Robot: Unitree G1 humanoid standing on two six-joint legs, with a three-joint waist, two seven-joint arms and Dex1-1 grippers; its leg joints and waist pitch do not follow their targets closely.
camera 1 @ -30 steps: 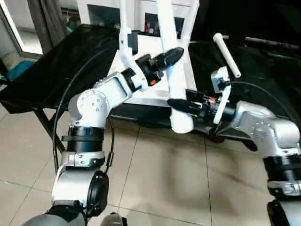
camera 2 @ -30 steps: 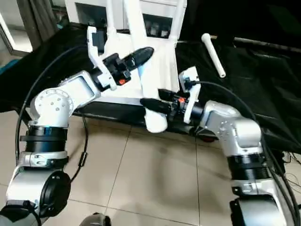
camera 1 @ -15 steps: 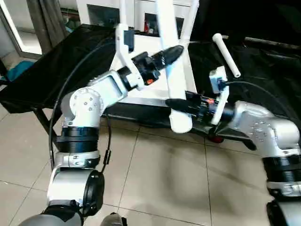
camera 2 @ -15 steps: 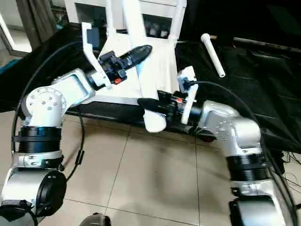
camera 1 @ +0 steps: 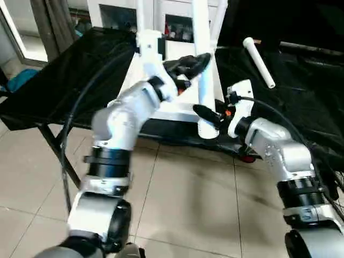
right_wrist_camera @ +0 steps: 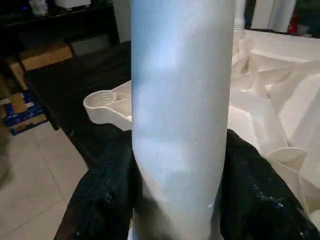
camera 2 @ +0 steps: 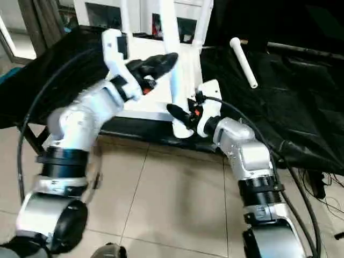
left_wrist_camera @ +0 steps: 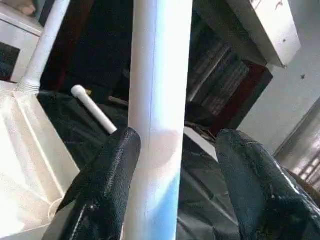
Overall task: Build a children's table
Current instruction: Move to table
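Observation:
The children's table top (camera 1: 177,110) lies upside down on a black-covered bench, ribbed underside (right_wrist_camera: 280,100) up. Two legs (camera 1: 142,16) (camera 1: 216,24) stand in its far sockets. A third leg (camera 1: 203,80) stands nearly upright at the near right corner. My right gripper (camera 1: 207,114) is shut on that leg low down, both fingers (right_wrist_camera: 107,200) pressed against it. Higher up, my left gripper (camera 1: 196,62) is open around it: one finger (left_wrist_camera: 105,185) touches the tube, the other finger (left_wrist_camera: 255,190) stands off. A loose leg (camera 1: 259,62) lies on the cloth to the right.
A white cabinet with glass doors (camera 1: 123,13) stands behind the bench. The black cloth (camera 1: 64,75) spreads left and right of the top. An open corner socket (right_wrist_camera: 102,102) sits at the near edge. Tiled floor (camera 1: 183,204) lies in front.
The held leg has swung from tilted to nearly upright over the near right corner. My left fingers have spread apart. My right fingers have closed in on it.

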